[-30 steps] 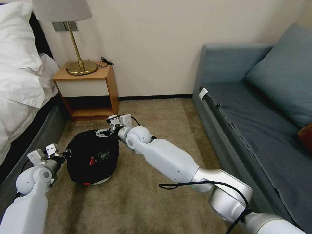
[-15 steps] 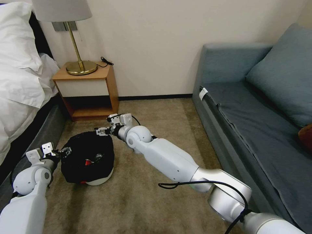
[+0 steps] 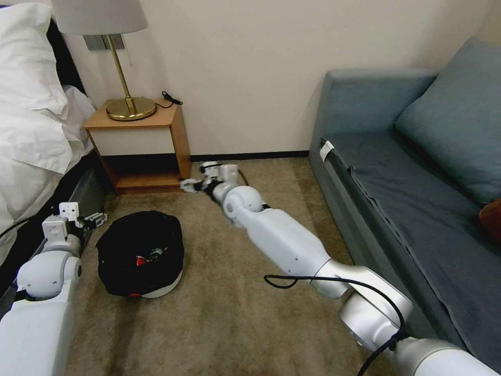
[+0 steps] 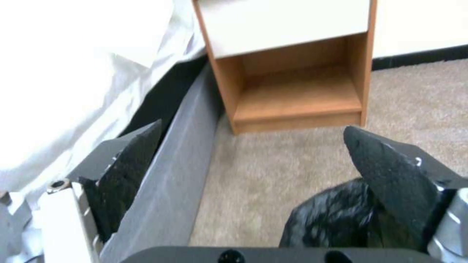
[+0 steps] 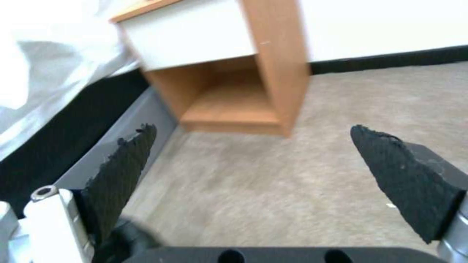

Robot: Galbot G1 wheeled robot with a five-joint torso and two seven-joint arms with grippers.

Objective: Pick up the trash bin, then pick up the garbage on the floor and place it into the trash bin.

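The trash bin [image 3: 163, 286], squat and white with a wrinkly black bag liner, stands upright on the carpet. Garbage lies inside it: a red piece [image 3: 140, 260] and something clear beside it. My left gripper [image 3: 97, 218] hovers just off the bin's far-left rim, open and empty. In the left wrist view the left gripper [image 4: 251, 128] has its jaws spread wide, with the black liner [image 4: 331, 219] under one finger. My right gripper [image 3: 189, 184] is open beyond the bin, close to the nightstand's corner. In the right wrist view the right gripper [image 5: 252, 128] is over bare carpet.
A wooden nightstand [image 3: 180, 137] with a brass lamp [image 3: 129, 107] stands against the wall. The bed [image 3: 36, 130] with its grey base runs along the left, and the blue sofa [image 3: 417, 188] is on the right. Carpet [image 3: 229, 318] lies free in front of the bin.
The bin stayed upright on the carpet. The left gripper let go of its rim. The left one drew back left, and the right one swung toward the nightstand.
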